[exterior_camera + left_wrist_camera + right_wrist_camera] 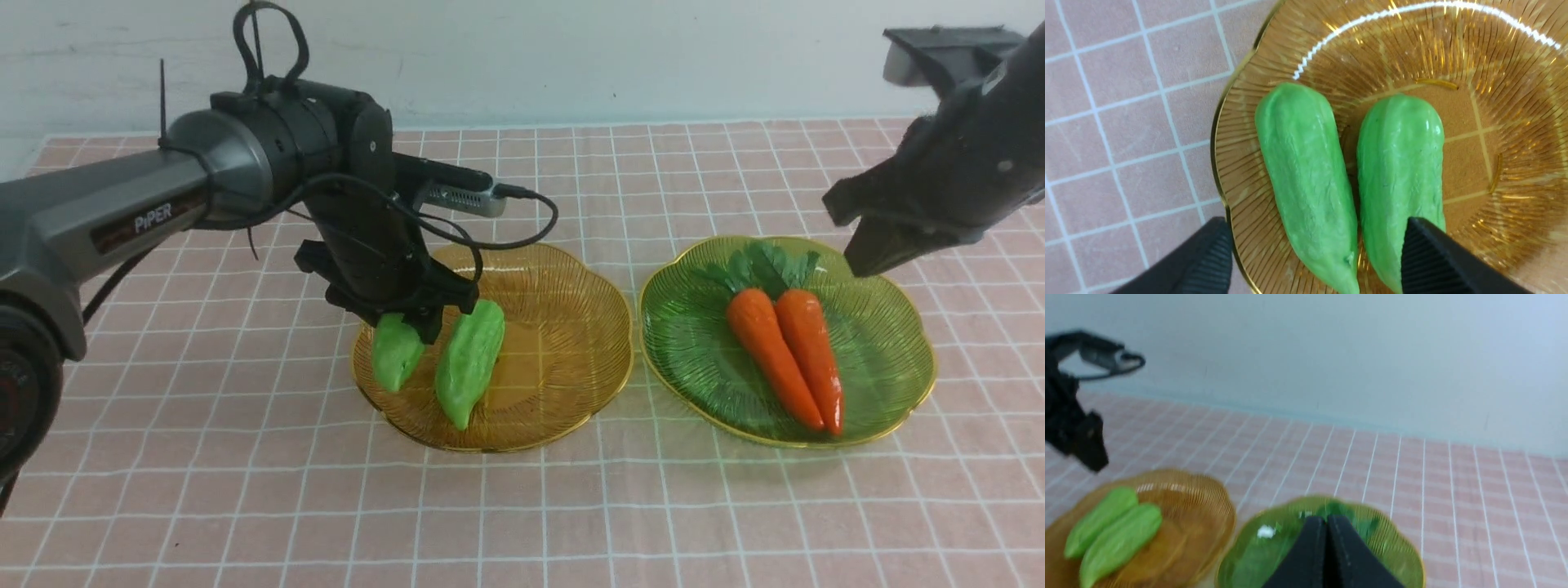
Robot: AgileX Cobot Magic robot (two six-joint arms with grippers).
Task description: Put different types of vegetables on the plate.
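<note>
Fingers on my left arm [1208, 261] stand released over the amber plate [563, 343], left of the surface's middle, straddling the outer cucumber [1306, 183], its long axis crosswise to their closing line. My right fingers [1310, 555], clenched empty, are held high, short of the green plate [890, 351] with the carrots [763, 351], pointing toward the wall.

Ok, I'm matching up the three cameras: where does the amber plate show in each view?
Front view: amber plate left of centre, beside the green plate.
Left wrist view: it fills most of the picture, under both cucumbers.
Right wrist view: blurred, cut off at the picture's edge, beside the green plate.
Shared landmark: the two cucumbers lying side by side on it.
</note>
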